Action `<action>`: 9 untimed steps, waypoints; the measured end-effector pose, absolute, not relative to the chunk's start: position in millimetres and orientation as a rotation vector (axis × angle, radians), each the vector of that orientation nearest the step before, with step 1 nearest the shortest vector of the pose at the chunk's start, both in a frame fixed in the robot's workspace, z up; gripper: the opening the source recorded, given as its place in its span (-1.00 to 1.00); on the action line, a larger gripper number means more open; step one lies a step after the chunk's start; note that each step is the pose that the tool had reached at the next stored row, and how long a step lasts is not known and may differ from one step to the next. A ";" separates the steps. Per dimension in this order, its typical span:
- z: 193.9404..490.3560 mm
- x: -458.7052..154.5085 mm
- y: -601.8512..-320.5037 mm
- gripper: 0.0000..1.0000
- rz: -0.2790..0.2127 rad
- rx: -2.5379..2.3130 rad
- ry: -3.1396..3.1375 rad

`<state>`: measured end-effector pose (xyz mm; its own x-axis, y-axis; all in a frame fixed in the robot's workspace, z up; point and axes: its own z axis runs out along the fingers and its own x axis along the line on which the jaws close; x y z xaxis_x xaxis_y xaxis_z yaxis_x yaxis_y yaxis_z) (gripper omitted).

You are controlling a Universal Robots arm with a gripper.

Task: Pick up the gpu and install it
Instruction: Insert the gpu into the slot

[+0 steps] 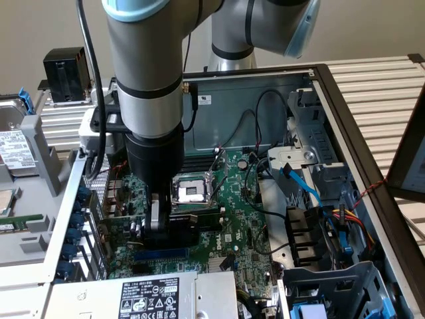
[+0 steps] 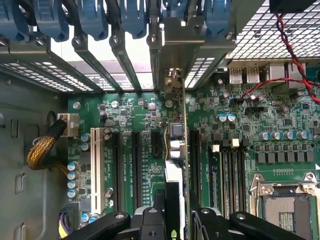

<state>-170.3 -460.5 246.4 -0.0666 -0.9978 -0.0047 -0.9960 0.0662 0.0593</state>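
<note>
Black fingers are standing partly apart and clamping the gpu edge-on between them, so the card is running straight out from the grip toward the rear of the case. In the exterior view the fingers are down low inside the case, with the card's dark body just below and beside them, over the green motherboard.

Judging by this, the pick-up is done and the install step is in hand: the card is hanging upright over the row of expansion slots, and whether its lower edge is already touching a slot I cannot tell. Its silver bracket end is lying near the rear slot openings, under the row of blue latches at the far end from the fingers.

To one side of the held card a white slot and two black slots are lying parallel to it; to the other side the memory slots are running the same way, and beyond them the bare CPU socket is sitting.

What the move calls for, in my judgement, is keeping the card square to its slot and the bracket lined up with its opening in the back wall, then pressing evenly along the length so that neither end tilts. A red and black twisted wire is crossing the board well off to the socket side, apart from the card.
</note>
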 end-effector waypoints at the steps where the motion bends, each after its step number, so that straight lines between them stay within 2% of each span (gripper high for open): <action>1: 246.3 -170.4 -460.5 -0.45 -0.072 2.121 -2.266; 9: 244.7 -170.7 -460.6 -0.45 -0.072 2.121 -2.266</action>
<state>-170.7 -460.6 244.7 -0.0664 -0.9978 -0.0047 -0.9961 0.0660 0.0593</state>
